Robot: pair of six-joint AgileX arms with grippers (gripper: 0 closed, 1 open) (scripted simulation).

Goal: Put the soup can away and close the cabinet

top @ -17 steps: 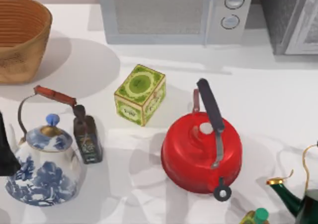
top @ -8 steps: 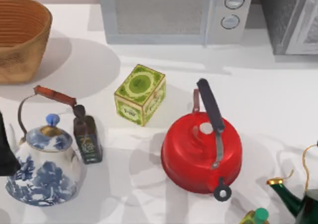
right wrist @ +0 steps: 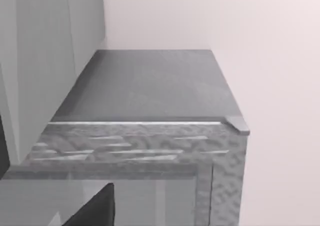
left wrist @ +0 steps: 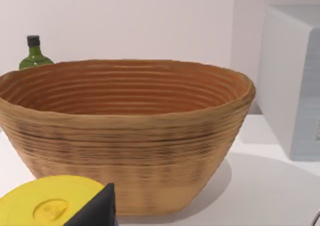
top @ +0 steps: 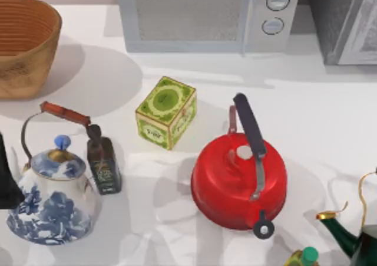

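At the surface's far right corner stands the cabinet (top: 347, 21), grey and speckled, its pale framed door (top: 364, 39) angled at the right edge; the right wrist view looks down on its flat top (right wrist: 150, 83). Left of it along the far edge sits the white microwave (top: 206, 15). My left arm (top: 7, 177) is a dark shape at the left edge; whether either arm's jaws are wide or narrow I cannot tell. Where the soup can is, I cannot tell.

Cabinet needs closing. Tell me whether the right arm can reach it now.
Probably yes: the right gripper hangs in front of the cabinet, nothing between them; the left gripper idles by the wicker basket.
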